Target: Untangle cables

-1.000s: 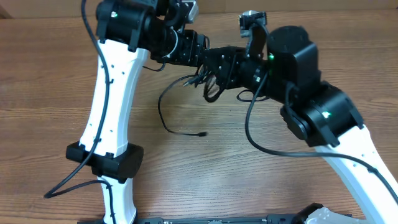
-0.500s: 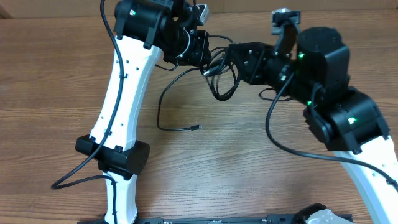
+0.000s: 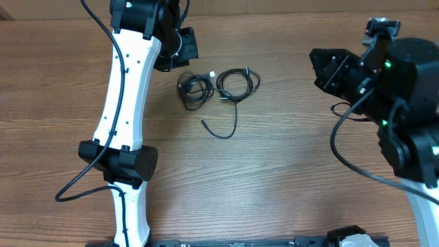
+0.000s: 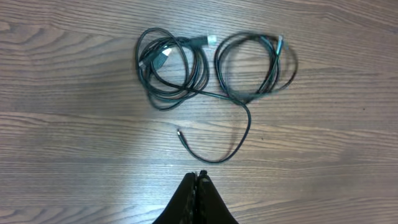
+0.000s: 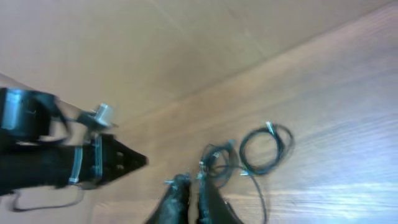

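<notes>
The cables lie flat on the wooden table as two small black coils. The left coil and the right coil are joined by one strand. A loose strand curls toward me and ends in a small plug. My left gripper hovers left of and behind the coils, shut on nothing. My right gripper is well to their right with its fingers nearly touching and nothing between them. The blurred right wrist view shows the coils ahead of it.
The white link of the left arm runs down the table left of the coils, its black joint nearer the front. A thick black arm cable loops off the right arm. A black rail lines the front edge.
Both grippers were together at the raised bundle; now they have drawn apart to either side. The cables have dropped onto the table as two coils. The left gripper has shut.
</notes>
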Motion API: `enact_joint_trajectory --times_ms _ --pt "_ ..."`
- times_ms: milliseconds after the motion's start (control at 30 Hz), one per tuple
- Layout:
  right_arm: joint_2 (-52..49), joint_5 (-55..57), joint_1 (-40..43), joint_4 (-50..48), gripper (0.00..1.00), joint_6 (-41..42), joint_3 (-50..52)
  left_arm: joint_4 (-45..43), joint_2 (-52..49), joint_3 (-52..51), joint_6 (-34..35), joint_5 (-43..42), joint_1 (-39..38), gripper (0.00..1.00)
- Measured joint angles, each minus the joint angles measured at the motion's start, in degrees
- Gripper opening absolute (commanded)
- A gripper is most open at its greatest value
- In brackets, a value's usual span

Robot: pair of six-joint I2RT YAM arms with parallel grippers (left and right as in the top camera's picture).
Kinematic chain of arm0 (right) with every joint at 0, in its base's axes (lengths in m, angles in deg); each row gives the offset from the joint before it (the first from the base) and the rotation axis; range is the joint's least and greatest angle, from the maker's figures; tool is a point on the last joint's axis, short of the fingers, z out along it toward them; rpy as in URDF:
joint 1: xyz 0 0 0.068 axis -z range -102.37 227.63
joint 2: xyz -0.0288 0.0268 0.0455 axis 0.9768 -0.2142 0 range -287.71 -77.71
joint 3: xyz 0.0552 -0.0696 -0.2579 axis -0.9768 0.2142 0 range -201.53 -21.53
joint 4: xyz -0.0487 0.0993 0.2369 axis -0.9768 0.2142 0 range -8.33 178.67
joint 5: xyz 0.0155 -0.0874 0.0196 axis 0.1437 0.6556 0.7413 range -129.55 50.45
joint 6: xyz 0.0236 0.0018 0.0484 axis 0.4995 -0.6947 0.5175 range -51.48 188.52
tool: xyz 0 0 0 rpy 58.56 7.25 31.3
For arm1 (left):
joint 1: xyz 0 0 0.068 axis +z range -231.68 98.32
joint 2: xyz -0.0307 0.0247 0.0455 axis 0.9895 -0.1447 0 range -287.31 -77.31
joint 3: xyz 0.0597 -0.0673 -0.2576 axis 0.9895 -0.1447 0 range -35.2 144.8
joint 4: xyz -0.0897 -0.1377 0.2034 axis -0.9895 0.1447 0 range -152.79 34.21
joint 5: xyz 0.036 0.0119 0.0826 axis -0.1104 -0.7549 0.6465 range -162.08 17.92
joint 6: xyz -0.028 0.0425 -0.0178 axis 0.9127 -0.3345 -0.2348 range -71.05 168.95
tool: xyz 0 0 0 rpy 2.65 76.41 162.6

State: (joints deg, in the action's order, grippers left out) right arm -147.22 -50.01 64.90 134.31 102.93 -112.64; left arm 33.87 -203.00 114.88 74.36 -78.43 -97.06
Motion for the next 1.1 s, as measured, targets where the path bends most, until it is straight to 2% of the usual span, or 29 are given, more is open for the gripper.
enact_joint_trajectory --times_ms 33,100,167,267,367,500,567,767,967,1100 --pt "-0.5 0.22 0.0 0.48 0.11 -0.07 0.0 0.0 0.0 0.0 -0.04 0.0 0.0 0.04" --pt "-1.84 0.42 0.0 1.73 0.17 -0.07 0.0 0.0 0.0 0.0 -0.11 0.0 0.0 0.12" --pt "-3.41 0.46 0.0 3.1 0.22 -0.04 0.0 0.02 0.0 0.0 -0.37 0.0 0.0 0.27" --pt "-6.27 0.55 -0.02 4.33 0.31 -0.09 0.0 0.02 0.0 0.0 -0.94 0.0 0.0 0.59" --pt "-10.19 -0.28 -0.02 5.09 0.45 0.17 0.0 0.02 0.0 0.0 -1.6 0.07 -0.02 0.78" --pt "-16.17 -2.23 -0.26 5.49 0.6 -0.02 0.0 0.02 0.0 0.0 -1.55 0.09 -0.02 0.99" --pt "-19.19 -2.99 -0.63 5.66 0.66 -0.13 0.0 0.0 0.0 0.0 -1.62 0.22 -0.02 1.0" --pt "-28.87 -5.31 -4.35 5.29 0.93 -3.72 0.0 0.02 0.0 0.0 -1.53 0.22 -0.02 1.0" --pt "-37.99 -6.32 -7.85 4.76 1.0 -7.61 0.0 0.02 0.0 0.0 -1.36 1.11 0.0 0.99" --pt "-42.01 -6.54 -7.87 3.58 1.0 -9.11 0.0 0.0 0.0 0.0 -0.83 1.95 0.39 1.0"
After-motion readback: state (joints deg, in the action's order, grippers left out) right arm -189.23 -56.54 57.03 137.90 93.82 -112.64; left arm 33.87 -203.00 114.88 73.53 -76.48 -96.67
